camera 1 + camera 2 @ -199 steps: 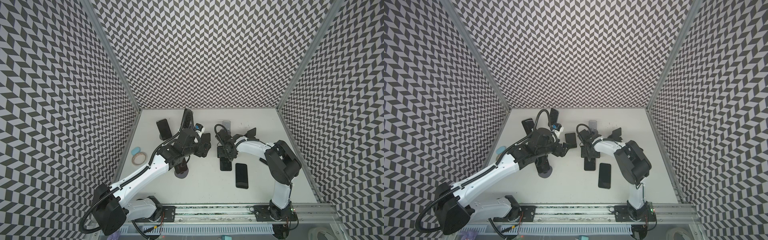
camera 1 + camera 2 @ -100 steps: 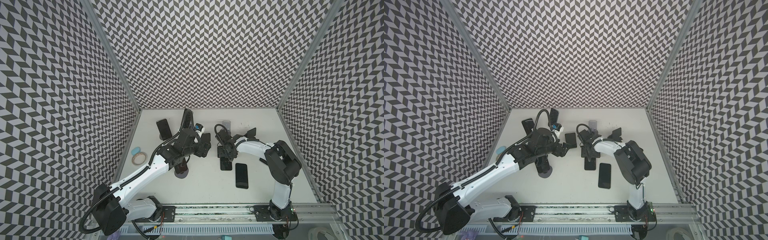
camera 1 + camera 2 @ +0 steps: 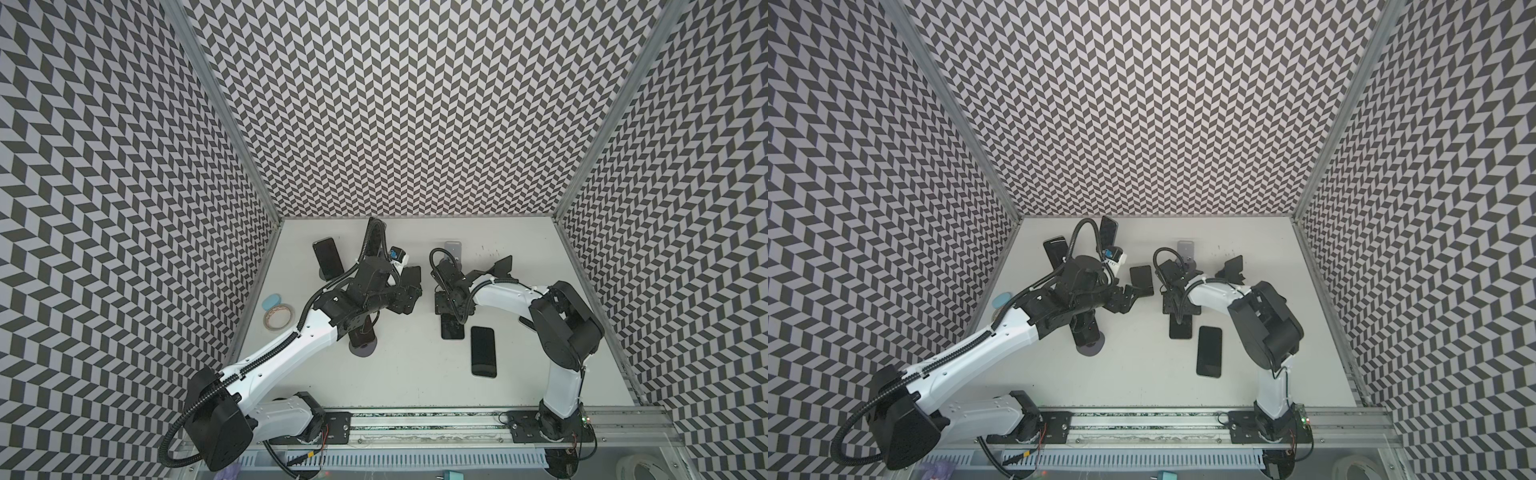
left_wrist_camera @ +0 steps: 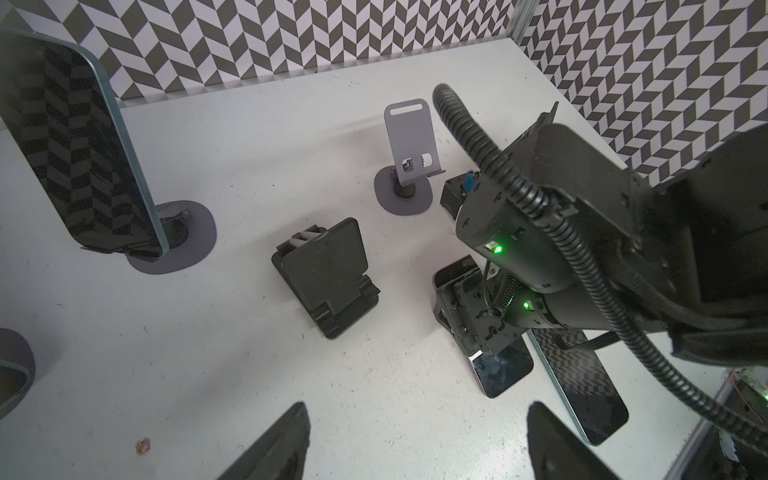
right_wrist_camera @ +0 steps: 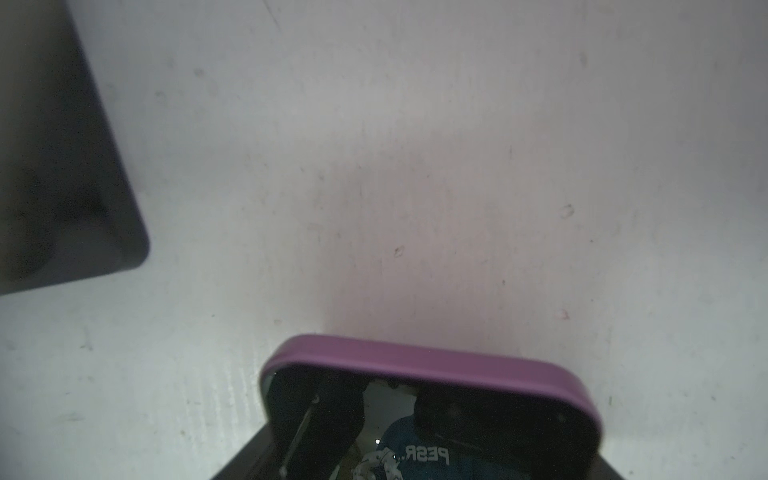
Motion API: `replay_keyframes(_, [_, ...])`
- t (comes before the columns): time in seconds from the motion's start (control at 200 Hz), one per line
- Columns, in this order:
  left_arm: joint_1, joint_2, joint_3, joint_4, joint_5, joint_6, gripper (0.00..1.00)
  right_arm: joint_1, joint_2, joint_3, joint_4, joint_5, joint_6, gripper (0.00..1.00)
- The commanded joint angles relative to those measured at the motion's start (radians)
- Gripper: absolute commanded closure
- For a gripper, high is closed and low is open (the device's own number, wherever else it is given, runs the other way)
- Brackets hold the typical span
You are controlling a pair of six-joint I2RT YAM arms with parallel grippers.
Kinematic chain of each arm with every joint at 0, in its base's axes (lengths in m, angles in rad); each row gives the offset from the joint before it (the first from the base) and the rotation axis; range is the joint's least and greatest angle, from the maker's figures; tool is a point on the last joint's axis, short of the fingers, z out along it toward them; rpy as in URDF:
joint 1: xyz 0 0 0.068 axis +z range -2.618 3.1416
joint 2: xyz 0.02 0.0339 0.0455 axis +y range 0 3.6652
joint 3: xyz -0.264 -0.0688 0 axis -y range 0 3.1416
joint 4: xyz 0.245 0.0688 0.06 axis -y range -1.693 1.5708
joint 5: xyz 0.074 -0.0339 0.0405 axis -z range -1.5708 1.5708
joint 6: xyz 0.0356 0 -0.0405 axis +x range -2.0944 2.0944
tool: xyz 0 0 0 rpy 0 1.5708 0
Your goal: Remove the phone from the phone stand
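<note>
Purple-cased phone (image 5: 432, 374) lying on surface (image 5: 415, 166), near black folding stand (image 4: 328, 276). Screen reflection shows letters "PESR". Right gripper (image 4: 478, 332) jaws straddle phone; grip: cannot tell. Left gripper (image 4: 417, 409) jaws spread, empty.

I see right gripper (image 3: 448, 305) low over dark flat phone (image 3: 452, 330) lying on white tabletop (image 3: 415, 374); grip unclear from here. Second black slab phone (image 3: 483, 351) flat just beside it. Left gripper (image 3: 406, 293) hovers near black folding stand (image 3: 413, 272).
</note>
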Motion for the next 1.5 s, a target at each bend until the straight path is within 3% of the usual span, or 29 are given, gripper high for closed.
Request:
replay_keyframes(0.0, [0.008, -0.021, -0.009, 0.005, 0.001, 0.005, 0.17, -0.002, 0.043, -0.039, 0.01, -0.001, 0.022, 0.26])
replay_keyframes(0.751, [0.011, -0.02, 0.006, -0.006, -0.01, 0.005, 0.17, -0.002, 0.039, -0.034, 0.008, 0.0, 0.022, 0.21])
replay_keyframes(0.961, [0.01, 0.0, 0.06, -0.037, -0.043, -0.02, 0.18, -0.003, 0.003, -0.005, 0.015, -0.003, 0.004, 0.14])
replay_keyframes(1.182, [0.009, 0.014, 0.115, -0.087, -0.116, -0.059, 0.18, -0.004, -0.079, 0.015, 0.027, 0.008, -0.019, 0.1])
replay_keyframes(1.497, [0.016, -0.018, 0.16, -0.143, -0.309, -0.051, 0.18, -0.023, -0.233, 0.011, 0.013, 0.065, -0.072, 0.07])
